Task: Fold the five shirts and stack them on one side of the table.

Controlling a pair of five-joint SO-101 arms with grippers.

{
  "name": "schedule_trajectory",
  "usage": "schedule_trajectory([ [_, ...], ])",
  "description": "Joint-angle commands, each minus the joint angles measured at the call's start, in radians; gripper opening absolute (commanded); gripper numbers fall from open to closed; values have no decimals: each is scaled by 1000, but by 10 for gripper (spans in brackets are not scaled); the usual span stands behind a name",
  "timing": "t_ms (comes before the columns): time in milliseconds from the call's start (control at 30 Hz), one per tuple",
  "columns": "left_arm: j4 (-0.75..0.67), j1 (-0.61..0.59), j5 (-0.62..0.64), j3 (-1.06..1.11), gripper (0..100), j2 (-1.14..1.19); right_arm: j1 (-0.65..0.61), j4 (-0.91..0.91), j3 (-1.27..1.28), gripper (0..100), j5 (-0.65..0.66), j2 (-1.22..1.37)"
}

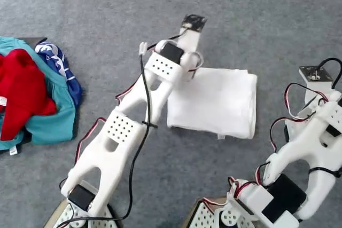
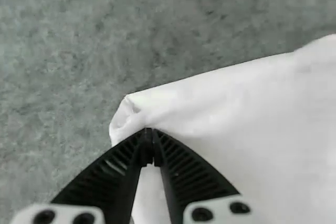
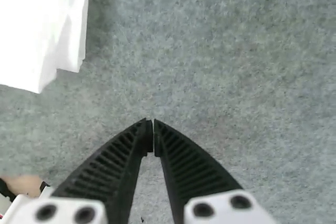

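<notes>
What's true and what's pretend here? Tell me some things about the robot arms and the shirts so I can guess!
1. The white shirt lies folded on the grey table. True.
2. The left gripper is at a corner of the white shirt. True.
3. The right gripper sits on top of the white shirt. False: it is over bare table beside the shirt.
4. The red shirt lies on the white shirt. False: it is in a separate pile with the teal shirt and the blue shirt.
5. Both grippers are wide open. False: both are shut.
</notes>
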Motion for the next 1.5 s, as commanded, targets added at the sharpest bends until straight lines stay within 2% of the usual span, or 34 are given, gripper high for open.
schedule_trajectory([
  [0,-18,-81,-5,-7,36,21,21,-31,-16,15,-6,1],
  [133,-11,-116,-3,-51,36,37,32,-43,-18,15,-2,2],
  [367,28,-94,-3,-104,36,34,26,-44,-18,15,-3,-4],
  [533,86,-81,-3,-220,36,29,-5,-46,-38,15,-8,-1],
  [600,129,-84,-2,-289,37,29,-38,-38,-58,15,-15,1],
  [733,213,-110,14,-282,40,-43,-127,-12,-134,15,-133,2],
  [867,282,-143,40,-282,40,-130,-281,26,-249,15,-229,4],
  [967,305,-183,41,-269,37,-196,-408,-31,-315,15,-258,36],
  [1100,307,-259,51,-214,36,-216,-525,-89,-398,15,-273,186],
  [1267,308,-272,35,-70,36,-233,-532,-86,-601,15,-282,390],
  [1467,307,-254,26,303,36,-422,-539,-66,-811,15,-361,587],
])
